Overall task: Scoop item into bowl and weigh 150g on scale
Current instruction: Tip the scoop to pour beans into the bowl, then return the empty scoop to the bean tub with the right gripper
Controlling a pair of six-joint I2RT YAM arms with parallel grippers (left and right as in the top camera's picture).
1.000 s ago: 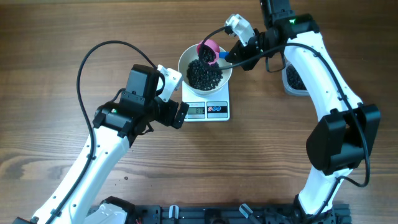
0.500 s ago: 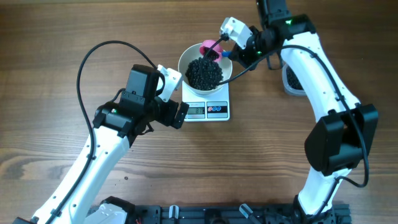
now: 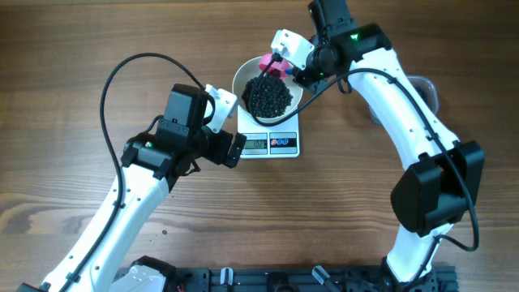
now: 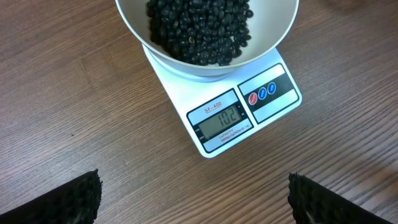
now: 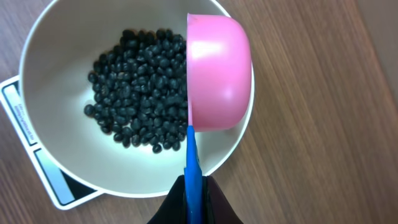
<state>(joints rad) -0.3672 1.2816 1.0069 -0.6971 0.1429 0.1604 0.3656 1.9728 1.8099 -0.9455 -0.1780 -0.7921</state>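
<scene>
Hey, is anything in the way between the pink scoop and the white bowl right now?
Nothing visible. The right gripper holds the pink scoop tipped over the rim of the bowl, whose beads lie uncovered; the bowl sits on the scale.

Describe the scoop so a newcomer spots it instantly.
Find the white scale mid-table; a white bowl of black beads sits on it. The scoop hangs tipped at that bowl's rim: the only pink thing there, with a blue handle.

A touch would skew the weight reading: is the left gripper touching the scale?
Apart. The left wrist view shows the open left gripper with bare table between both fingertips and the scale.
</scene>
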